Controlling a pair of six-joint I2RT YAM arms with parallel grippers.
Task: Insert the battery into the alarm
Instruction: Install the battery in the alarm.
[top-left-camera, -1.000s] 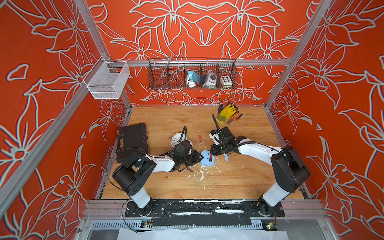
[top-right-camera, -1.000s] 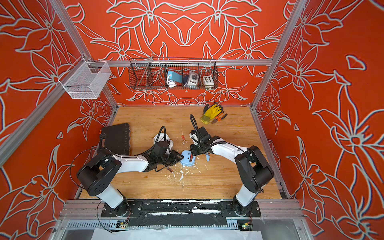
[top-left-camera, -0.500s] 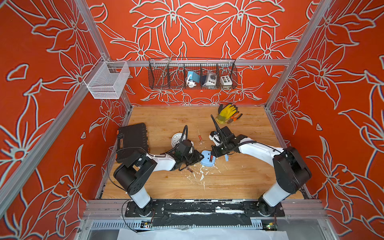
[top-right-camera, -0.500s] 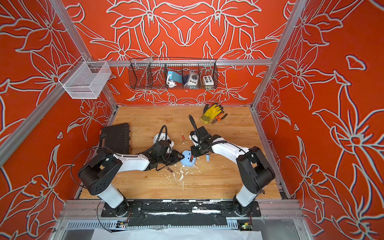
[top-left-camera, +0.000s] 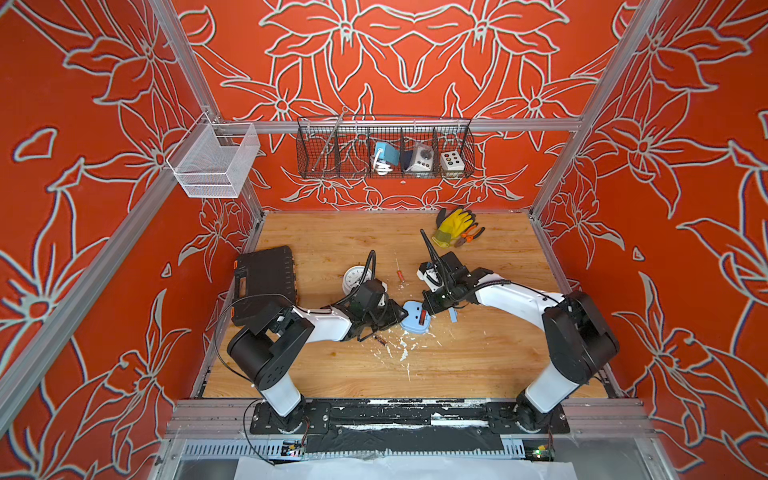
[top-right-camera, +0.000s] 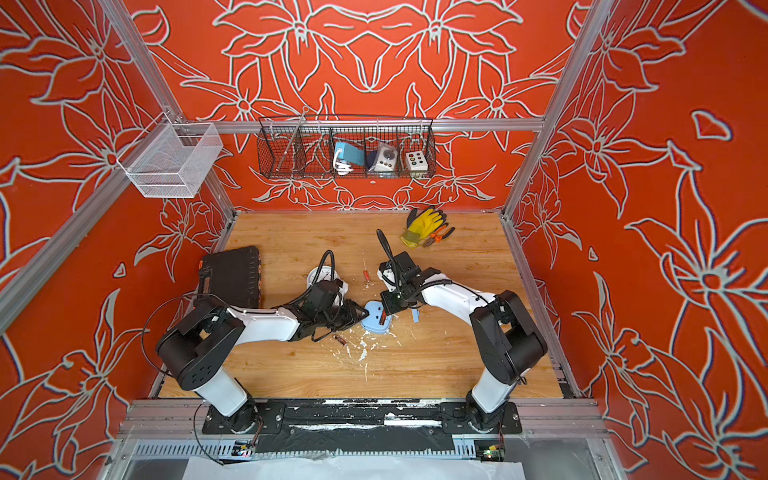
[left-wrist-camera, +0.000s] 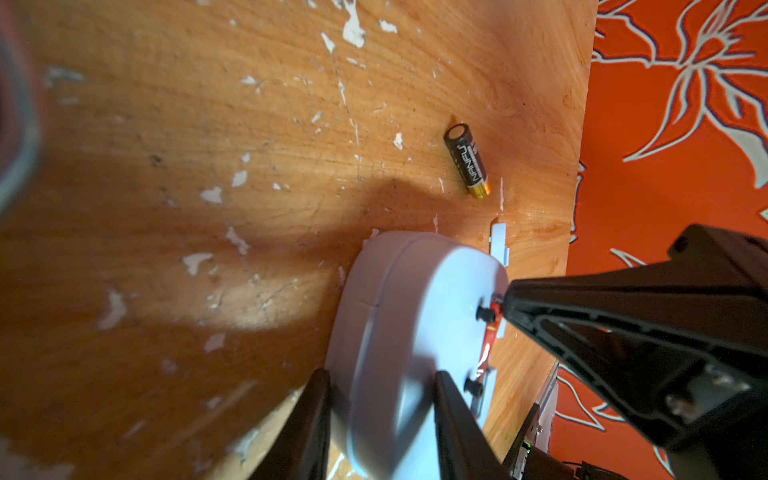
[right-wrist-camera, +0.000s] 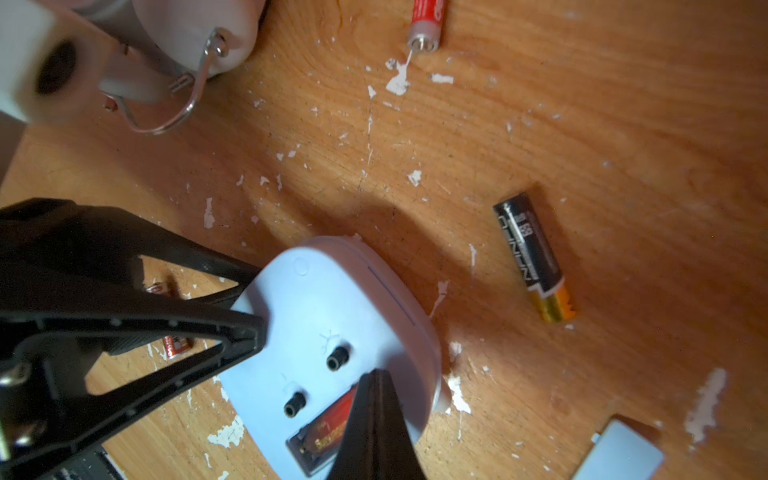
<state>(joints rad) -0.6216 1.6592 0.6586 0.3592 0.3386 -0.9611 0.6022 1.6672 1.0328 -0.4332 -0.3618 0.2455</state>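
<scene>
On a wooden desk (right-wrist-camera: 540, 124), the left tool (left-wrist-camera: 380, 378) is clamped on one end of a pale blue alarm (right-wrist-camera: 332, 311) lying back side up. The right tool (right-wrist-camera: 376, 374), its tips pressed together, touches a red battery (right-wrist-camera: 332, 424) in the alarm's open slot (a black battery (right-wrist-camera: 534, 257) lies loose nearby).
</scene>
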